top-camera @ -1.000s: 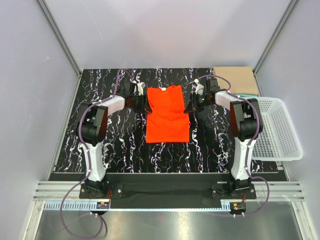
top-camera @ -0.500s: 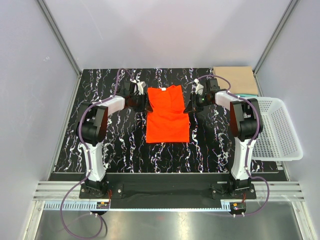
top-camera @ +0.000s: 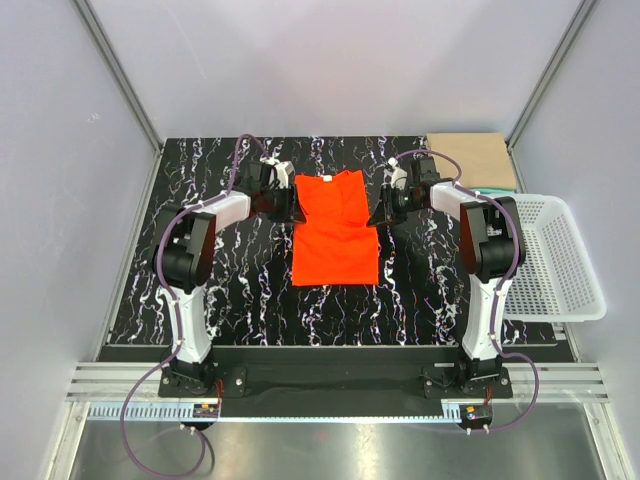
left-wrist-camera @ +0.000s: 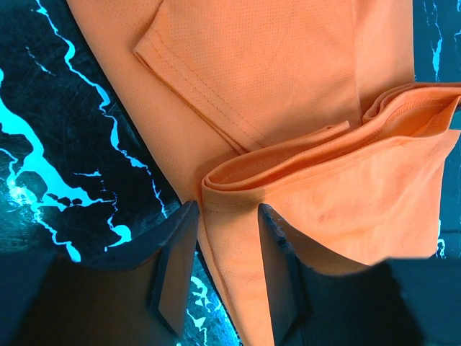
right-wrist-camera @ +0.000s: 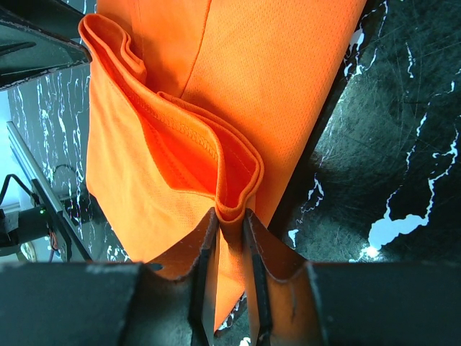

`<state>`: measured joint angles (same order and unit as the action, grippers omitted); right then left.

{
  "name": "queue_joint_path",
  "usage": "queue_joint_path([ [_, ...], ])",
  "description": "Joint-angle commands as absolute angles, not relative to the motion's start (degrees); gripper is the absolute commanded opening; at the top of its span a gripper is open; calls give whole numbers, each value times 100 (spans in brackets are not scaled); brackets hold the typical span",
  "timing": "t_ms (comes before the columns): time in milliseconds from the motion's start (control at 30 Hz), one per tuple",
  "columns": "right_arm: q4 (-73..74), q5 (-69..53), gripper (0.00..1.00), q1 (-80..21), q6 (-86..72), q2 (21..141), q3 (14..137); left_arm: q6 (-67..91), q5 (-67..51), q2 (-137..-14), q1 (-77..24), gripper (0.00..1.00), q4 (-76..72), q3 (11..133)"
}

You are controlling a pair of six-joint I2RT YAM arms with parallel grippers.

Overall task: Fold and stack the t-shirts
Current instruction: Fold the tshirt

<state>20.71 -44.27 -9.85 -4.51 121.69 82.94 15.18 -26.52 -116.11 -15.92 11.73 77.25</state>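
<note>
The orange-red t-shirt (top-camera: 335, 235) lies partly folded at the middle of the black marbled table (top-camera: 240, 290). My left gripper (top-camera: 293, 205) is at its upper left edge. In the left wrist view the jaws (left-wrist-camera: 227, 216) stand apart, with the folded shirt edge (left-wrist-camera: 288, 86) lying loose between them. My right gripper (top-camera: 378, 212) is at the shirt's upper right edge. In the right wrist view it (right-wrist-camera: 230, 216) is shut on a raised fold of the shirt (right-wrist-camera: 274, 72). A folded tan shirt (top-camera: 475, 160) lies at the back right, with a teal one (top-camera: 492, 191) showing as a sliver beside it.
A white mesh basket (top-camera: 560, 270) stands at the right edge of the table, next to the right arm. Grey walls close in the back and sides.
</note>
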Motion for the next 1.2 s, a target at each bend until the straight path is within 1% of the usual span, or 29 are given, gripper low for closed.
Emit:
queue_joint_path([
  [0, 2013, -4588, 25, -993, -378, 12076, 8490, 1433, -2645, -11425, -1617, 43, 800, 7796],
  [500, 1986, -4605, 23, -993, -413, 12059, 8473, 1468, -2742, -11760, -1617, 41, 826, 7963],
  [567, 1978, -4605, 23, -993, -422, 12059, 8473, 1468, -2760, -11795, -1617, 40, 844, 7989],
  [600, 1986, -4597, 23, -993, -431, 12050, 8473, 1468, -2768, -11786, -1617, 38, 826, 7981],
  [633, 1978, -4588, 21, -993, -448, 12050, 8473, 1485, -2777, -11760, -1626, 27, 783, 7954],
  [700, 1934, -4597, 15, -993, -466, 11997, 8455, 1555, -2795, -11707, -1617, 18, 747, 7928],
  [733, 1899, -4640, 7, -993, -509, 11980, 8446, 1582, -2821, -11664, -1617, 12, 730, 7928],
  [767, 1698, -4736, 0, -993, -571, 11892, 8359, 1695, -2839, -11628, -1617, 0, 729, 7954],
  [867, 1425, -4913, 0, -1002, -694, 11795, 8192, 1880, -2830, -11514, -1617, 0, 721, 7937],
  [1000, 1468, -5044, 0, -1002, -668, 11769, 8174, 2170, -2769, -11224, -1626, 0, 615, 7717],
  [1167, 1205, -5299, 0, -1002, -835, 11611, 8121, 2478, -2312, -10750, -1626, 0, 677, 7383],
])
